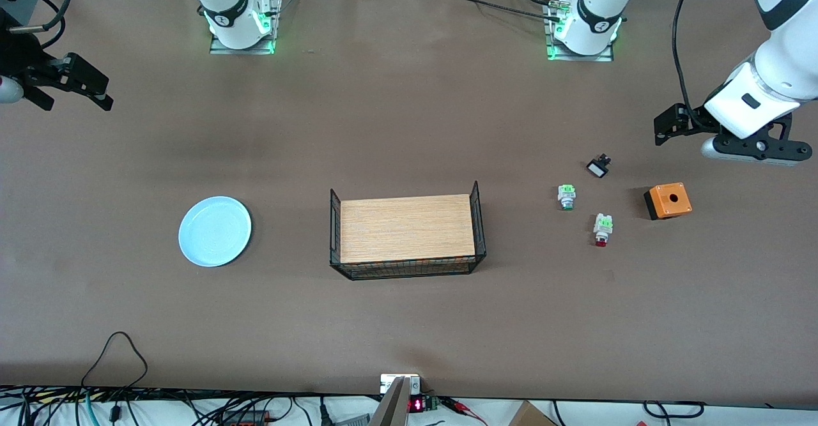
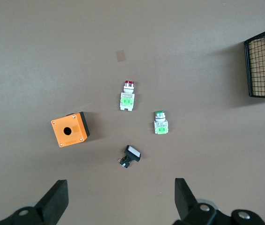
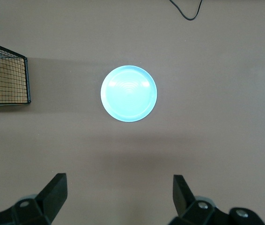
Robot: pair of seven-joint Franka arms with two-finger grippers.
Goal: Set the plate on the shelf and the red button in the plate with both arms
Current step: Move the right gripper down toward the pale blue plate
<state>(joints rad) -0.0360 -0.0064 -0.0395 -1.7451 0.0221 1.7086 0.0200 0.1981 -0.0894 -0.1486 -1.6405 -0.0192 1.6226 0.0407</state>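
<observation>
The pale blue plate (image 1: 215,231) lies flat on the brown table toward the right arm's end; it also shows in the right wrist view (image 3: 128,93). The red button (image 1: 602,228), with a white-and-green body and a red cap, lies toward the left arm's end; it also shows in the left wrist view (image 2: 128,96). My left gripper (image 1: 661,129) is open and empty, up in the air over bare table near the small parts (image 2: 121,190). My right gripper (image 1: 102,92) is open and empty, high over the table near the plate (image 3: 118,185).
A black wire basket (image 1: 337,221) with a wooden board in it stands mid-table. Beside the red button lie a like button with a green tip (image 1: 566,196), a small black-and-white part (image 1: 599,167) and an orange box with a hole (image 1: 668,200). A black cable loop (image 1: 118,349) lies near the front edge.
</observation>
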